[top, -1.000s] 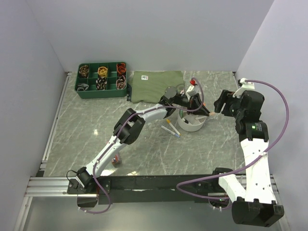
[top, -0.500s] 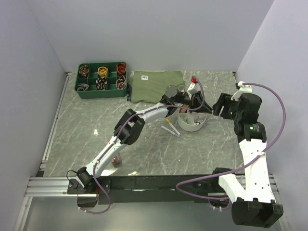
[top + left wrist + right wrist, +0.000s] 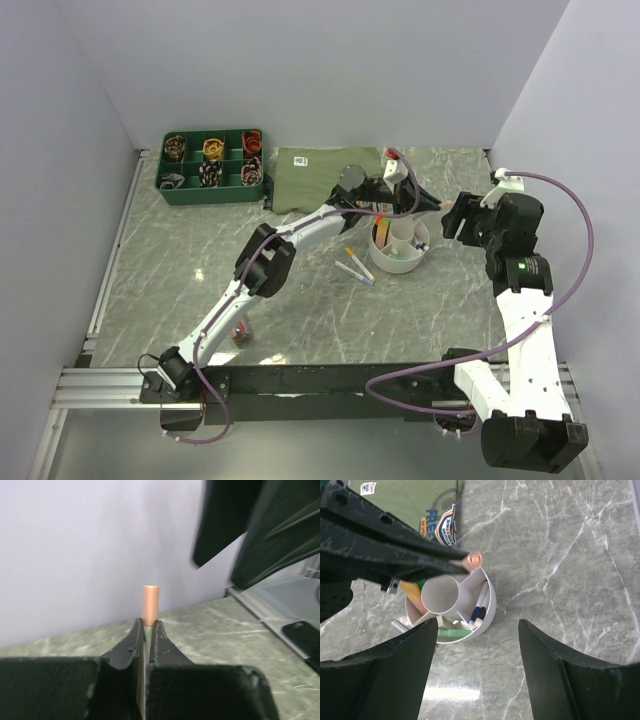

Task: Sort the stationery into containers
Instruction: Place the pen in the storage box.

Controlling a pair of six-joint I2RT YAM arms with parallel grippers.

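The white round organiser point(image 3: 400, 262) stands right of the table's middle, also in the right wrist view point(image 3: 492, 605). It holds white pens with blue and black caps point(image 3: 479, 611), an orange marker point(image 3: 410, 588) and a green one point(image 3: 451, 633). My left gripper point(image 3: 430, 199) is shut on an orange-capped pen point(image 3: 150, 600) and holds it above the organiser's far rim point(image 3: 474, 559). My right gripper point(image 3: 477, 624) is open and empty, above the table to the right of the organiser. Two pens point(image 3: 355, 268) lie left of the organiser. A pink-capped tube point(image 3: 240, 332) lies by the left arm.
The folded olive-green cloth point(image 3: 325, 178) lies at the back behind the organiser. A green compartment tray point(image 3: 212, 165) with small items stands at the back left. Walls enclose the table on the left, back and right.
My left gripper, still holding the orange-capped pen, has risen from the organiser toward the back. The organiser stood level half a second ago and still does. The right gripper has barely moved.
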